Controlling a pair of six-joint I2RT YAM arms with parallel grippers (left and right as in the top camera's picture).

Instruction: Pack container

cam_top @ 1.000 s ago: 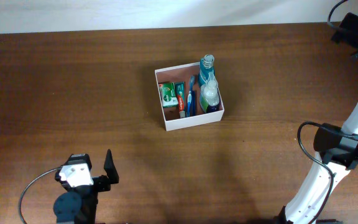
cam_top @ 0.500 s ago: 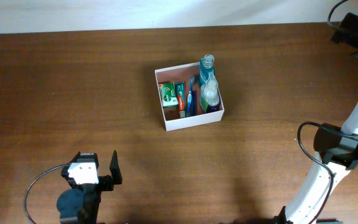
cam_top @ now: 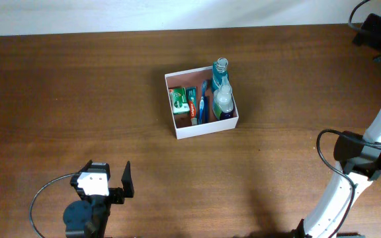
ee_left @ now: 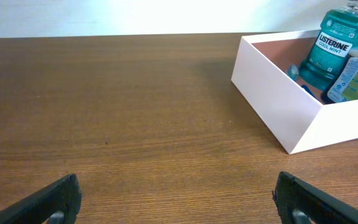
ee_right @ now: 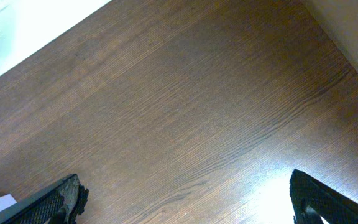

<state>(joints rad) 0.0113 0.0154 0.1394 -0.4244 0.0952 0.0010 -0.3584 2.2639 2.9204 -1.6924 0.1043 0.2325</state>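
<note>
Dark brown wood-grain table [cam_top: 78,99], with a pale wall strip [cam_top: 111,13] along its far edge. The container [cam_top: 202,130], white-walled, sits mid-table, well apart from both arms.

Inside, at the right wall: teal mouthwash bottle [cam_top: 219,74] and clear bottle [cam_top: 223,100]. Next to them a blue toothbrush [cam_top: 203,106], then a toothpaste box [cam_top: 192,99], then a green box [cam_top: 179,101] at the left.

Left gripper [ee_left: 179,202]: fingers spread wide, holding nothing. Right gripper [ee_right: 188,199]: the same, wide and empty, over bare wood.

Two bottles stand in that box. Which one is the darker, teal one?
The Listerine bottle, standing in a corner of the container. The other bottle beside it is clear and much paler, with a lighter label.
</note>
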